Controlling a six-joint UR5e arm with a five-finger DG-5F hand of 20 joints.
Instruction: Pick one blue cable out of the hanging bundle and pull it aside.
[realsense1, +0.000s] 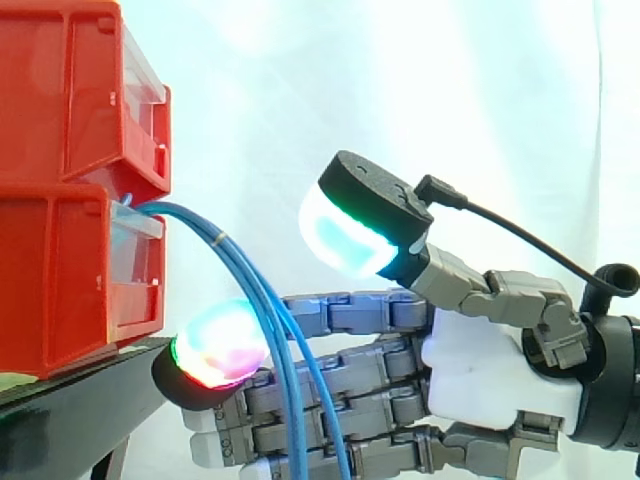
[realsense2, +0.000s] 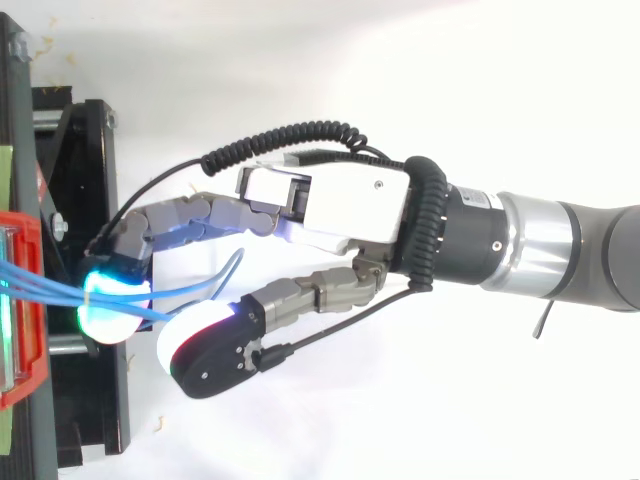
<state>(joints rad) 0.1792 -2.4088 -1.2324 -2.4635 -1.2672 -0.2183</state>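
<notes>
Hand (realsense1: 480, 370), spread with thumb raised, is reaching among thin, limp blue cables (realsense1: 250, 275); likely light, best pinched mid-span.

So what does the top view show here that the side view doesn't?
From above: the arm's silver wrist section behind the robot hand, and the sideways gap between its thumb and curved fingers, with one blue strand looping into it. From the side: two stacked red bins, and the blue cables arching out of the lower bin and hanging across the fingers. Both: the robot hand open at the cables, and the black stand.
</notes>
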